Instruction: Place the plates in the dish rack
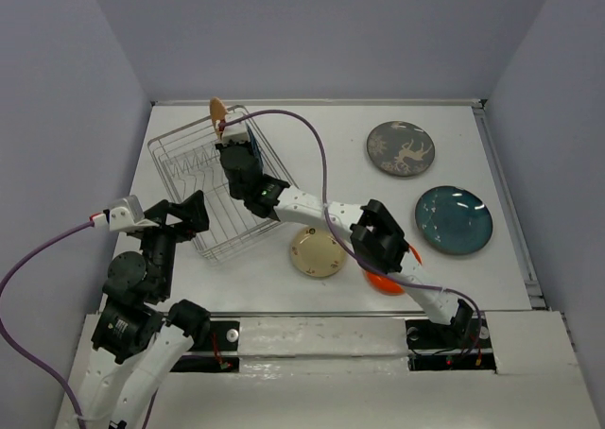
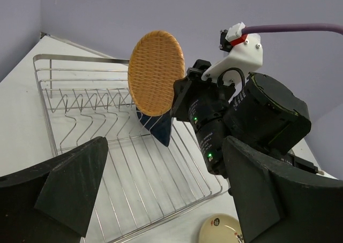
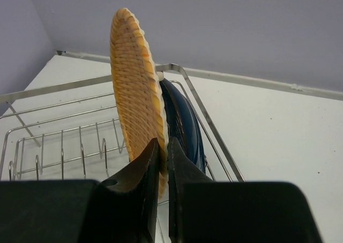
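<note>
1. Currently right jaws clamp the wooden plate (image 3: 134, 77) above the dish rack (image 2: 80, 58); its edge could slip
2. Lowering might knock the blue plate (image 3: 185, 120) in the rack
3. Left jaws gape beside the rack

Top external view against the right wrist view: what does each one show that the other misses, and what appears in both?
Only the top view shows four plates lying on the table: the grey patterned plate, teal plate, cream plate and orange-red plate, plus the open left gripper. Only the right wrist view shows clearly the right gripper shut on the tan woven plate at its lower edge, with the navy plate just behind. Both show that plate held upright over the dish rack.
</note>
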You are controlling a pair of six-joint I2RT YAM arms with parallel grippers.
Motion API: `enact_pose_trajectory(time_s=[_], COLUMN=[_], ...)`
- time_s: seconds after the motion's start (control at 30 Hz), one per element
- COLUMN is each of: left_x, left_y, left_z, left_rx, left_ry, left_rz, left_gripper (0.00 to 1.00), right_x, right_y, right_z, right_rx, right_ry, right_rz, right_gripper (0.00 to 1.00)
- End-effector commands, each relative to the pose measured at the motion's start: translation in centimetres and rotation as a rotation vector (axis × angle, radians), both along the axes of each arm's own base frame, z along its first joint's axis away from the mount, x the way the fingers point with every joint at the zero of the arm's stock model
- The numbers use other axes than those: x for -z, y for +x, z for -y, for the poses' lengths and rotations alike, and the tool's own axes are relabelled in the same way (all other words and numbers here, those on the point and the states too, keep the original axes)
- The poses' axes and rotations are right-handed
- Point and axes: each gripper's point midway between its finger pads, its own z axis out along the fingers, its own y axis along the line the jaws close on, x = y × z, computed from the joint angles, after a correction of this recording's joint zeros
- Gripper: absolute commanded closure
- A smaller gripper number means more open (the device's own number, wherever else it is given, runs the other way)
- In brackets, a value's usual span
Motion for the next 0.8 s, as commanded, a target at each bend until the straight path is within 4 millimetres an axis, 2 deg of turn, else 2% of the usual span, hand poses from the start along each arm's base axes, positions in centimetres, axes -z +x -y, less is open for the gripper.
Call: enact_pose_trajectory(time_s=[0.0,0.07,0.13,0.33,0.5,0.6,0.77], left_x=[-2.0,-2.0,-2.0,-1.9,-1.9,-1.9,-2.0], left_y=[-0.3,-0.3,-0.3,-0.2,-0.1,-0.1,0.0], left_z=[-0.2,-0.1,-0.1,0.0,0.1,0.1,0.2], left_rx=[-0.001,0.001,0.001,0.006,0.007,0.008,0.009], left_ry=[-0.033,-0.034,-0.033,-0.029,-0.030,-0.029,-0.027], left_rz=[0.057,0.059,0.057,0.054,0.054,0.054,0.054], left_gripper=[0.01,0.01,0.01,0.01,0.01,0.01,0.01], right_x=[-0.4,-0.9,-0.6,-0.6,0.2,-0.9,-4.9], right_y=[0.0,0.0,-0.1,-0.2,-0.1,-0.1,-0.7], right_z=[1.6,2.7,3.0,3.4,3.5,4.0,4.4], right_rx=[0.098,0.149,0.160,0.170,0.182,0.204,0.213], right_ry=[0.060,0.061,0.056,0.061,0.047,0.060,0.147], right_rz=[0.002,0.014,0.015,0.022,0.018,0.044,0.121], right_gripper=[0.93,0.93,0.93,0.93,0.93,0.93,0.93])
